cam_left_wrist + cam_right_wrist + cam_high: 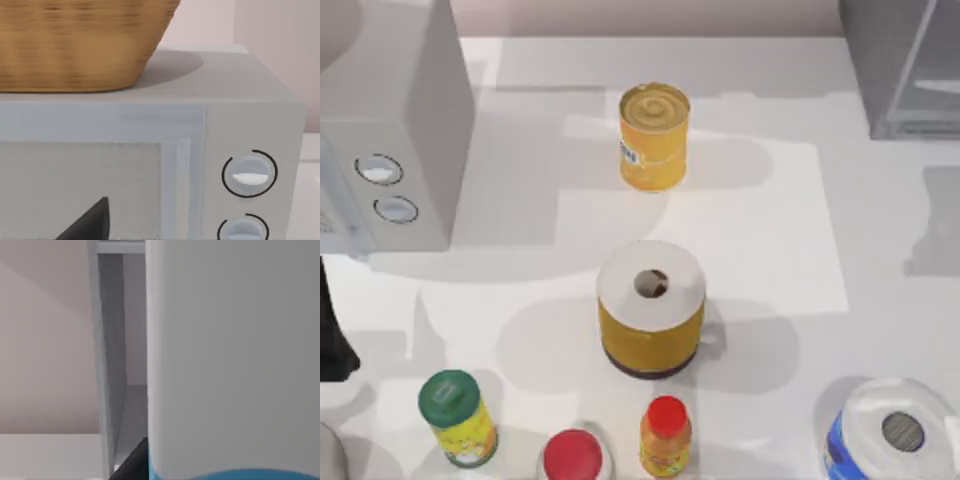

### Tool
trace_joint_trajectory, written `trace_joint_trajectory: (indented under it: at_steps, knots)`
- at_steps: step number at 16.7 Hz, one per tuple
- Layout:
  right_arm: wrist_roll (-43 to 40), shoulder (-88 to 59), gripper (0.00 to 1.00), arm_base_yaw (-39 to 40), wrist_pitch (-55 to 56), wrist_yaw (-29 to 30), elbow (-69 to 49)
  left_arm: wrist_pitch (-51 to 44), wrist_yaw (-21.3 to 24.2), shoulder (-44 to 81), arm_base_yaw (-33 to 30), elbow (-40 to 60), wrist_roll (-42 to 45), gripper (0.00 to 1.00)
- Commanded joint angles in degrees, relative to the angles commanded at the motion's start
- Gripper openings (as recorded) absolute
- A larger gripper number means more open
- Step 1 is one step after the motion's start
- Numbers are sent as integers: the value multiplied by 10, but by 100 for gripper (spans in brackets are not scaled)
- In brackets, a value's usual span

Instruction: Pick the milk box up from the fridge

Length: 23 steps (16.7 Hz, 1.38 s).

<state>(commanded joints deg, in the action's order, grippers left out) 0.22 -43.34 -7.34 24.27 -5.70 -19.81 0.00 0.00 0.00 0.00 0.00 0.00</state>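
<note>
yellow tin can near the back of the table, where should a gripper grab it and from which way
Grip the yellow tin can across its round side wall, about mid-height, coming in from the top view's right. It stands upright with bare table on that side, probably leaving the fingers room.

Overhead over table (880, 300), wrist cameras near appliances

A white table (880, 330) stands against a pale pinkish wall (650, 15), with soft shadows on it.
</note>
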Motion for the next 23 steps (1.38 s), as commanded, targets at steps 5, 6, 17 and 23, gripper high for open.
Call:
trace_joint_trajectory:
  at_steps: [5, 6, 17, 23]
  knots:
    - [0, 276, 0, 42, -150, 34, 124, 0, 0, 0, 0, 0, 0, 100]
    - [0, 317, 0, 50, -174, 39, 143, 0, 0, 0, 0, 0, 0, 100]
    - [-1, 431, 0, 72, -242, 56, 197, 0, 0, 0, 0, 0, 0, 100]
    - [-2, 309, 0, 74, -127, 3, 149, 0, 0, 0, 0, 0, 0, 100]
